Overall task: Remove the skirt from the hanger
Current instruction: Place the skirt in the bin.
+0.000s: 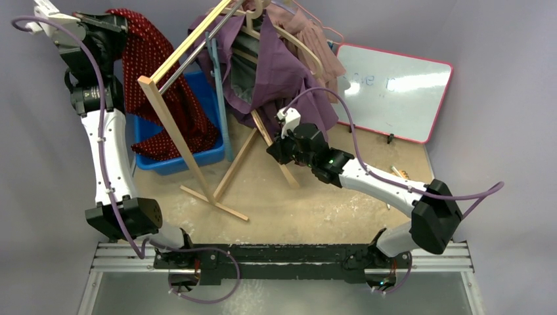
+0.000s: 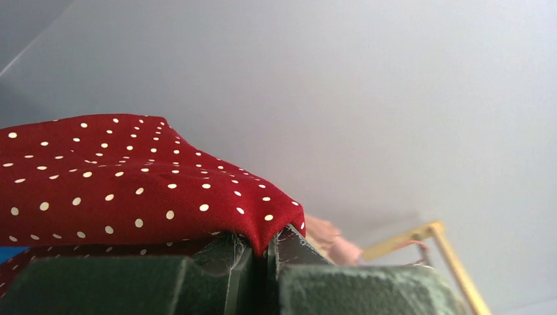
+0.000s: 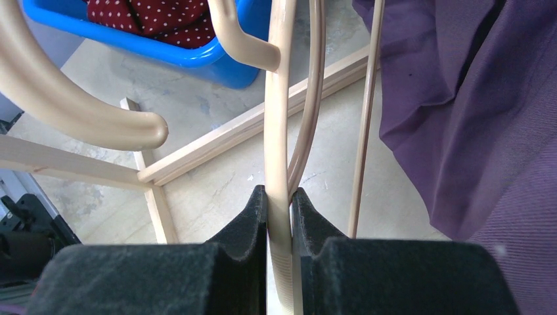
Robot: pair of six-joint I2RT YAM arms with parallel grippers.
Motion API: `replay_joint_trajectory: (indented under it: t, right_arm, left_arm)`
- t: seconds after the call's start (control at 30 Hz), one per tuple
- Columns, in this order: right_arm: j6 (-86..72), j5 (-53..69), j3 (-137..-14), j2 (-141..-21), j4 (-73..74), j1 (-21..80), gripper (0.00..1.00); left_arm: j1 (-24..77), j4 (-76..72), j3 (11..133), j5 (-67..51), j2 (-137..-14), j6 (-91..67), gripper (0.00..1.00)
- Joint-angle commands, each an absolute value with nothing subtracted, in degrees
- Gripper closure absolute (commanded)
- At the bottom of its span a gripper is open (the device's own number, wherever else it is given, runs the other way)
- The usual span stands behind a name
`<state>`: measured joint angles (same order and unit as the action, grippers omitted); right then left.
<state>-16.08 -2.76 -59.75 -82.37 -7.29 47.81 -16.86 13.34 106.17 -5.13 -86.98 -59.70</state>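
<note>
LEFT ARM LIFTS SKIRT CLEAR: the left gripper (image 2: 266, 252) is clenched on a fold of the red polka-dot skirt (image 2: 131, 177), seen close up by its wrist camera against a bare grey wall (image 2: 394, 98); the overhead view shows the rest. There the cloth hangs as a long band from the raised gripper at far left, its length running down and rightward into the blue bin (image 1: 197, 159), where the lower end lies bunched. The right gripper (image 3: 280, 203) pinches the beige hanger (image 3: 278, 131), whose bar stands upright from the pads in the wrist view; overhead that grip is hard to make out beside the wooden rack (image 1: 175, 131) and purple garments (image 1: 276, 65). Skirt and hanger are well apart.
</note>
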Motion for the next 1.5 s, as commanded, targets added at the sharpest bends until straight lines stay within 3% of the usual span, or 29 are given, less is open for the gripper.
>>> replay_joint_trajectory:
  t: [0.0, 0.4, 0.63, 0.9, 1.0, 1.07, 1.17, 1.23, 1.37, 1.47]
  right_arm:
    - [-16.7, -2.5, -62.8, -82.4, -12.8, 47.6, 1.00]
    - [-16.5, -2.0, -61.9, -82.2, -13.5, 47.6, 1.00]
    - [-16.4, -1.2, -61.4, -81.7, -14.1, 47.6, 1.00]
    - [-14.9, 0.0, -60.6, -79.4, -13.3, 47.6, 1.00]
    - [-13.6, 1.8, -60.8, -79.7, -12.9, 47.6, 1.00]
    - [-12.2, 4.3, -61.6, -80.5, -12.0, 47.6, 1.00]
    - [-8.6, 8.4, -64.2, -82.5, -7.8, 47.6, 1.00]
    - [-7.6, 12.4, -65.5, -83.3, -5.8, 47.6, 1.00]
    - [-8.0, 16.6, -65.4, -83.9, -6.0, 47.6, 1.00]
    - [-8.5, 16.4, -64.6, -85.0, -6.8, 47.6, 1.00]
  left_arm:
    - [-17.2, 2.5, 110.3, -7.0, -86.6, -61.7, 1.00]
    - [-17.2, -0.4, 70.4, -12.9, -77.1, -57.3, 1.00]
    - [-17.1, 9.2, 64.7, -15.1, -90.9, -48.9, 1.00]
    - [-17.1, 6.3, 55.9, -9.0, -85.8, -49.4, 0.99]
    - [-17.1, 7.8, 56.2, -8.6, -83.7, -48.4, 0.81]
    - [-17.1, 9.2, 56.9, -7.8, -81.4, -46.9, 0.58]
    - [-17.1, 11.9, 58.1, -5.7, -76.8, -43.6, 0.37]
    - [-17.1, 13.6, 58.4, -3.0, -73.4, -41.3, 0.31]
    - [-16.9, 17.2, 58.6, -0.4, -67.7, -37.5, 0.30]
    - [-15.6, 14.5, 56.2, -6.5, -64.3, -38.1, 0.28]
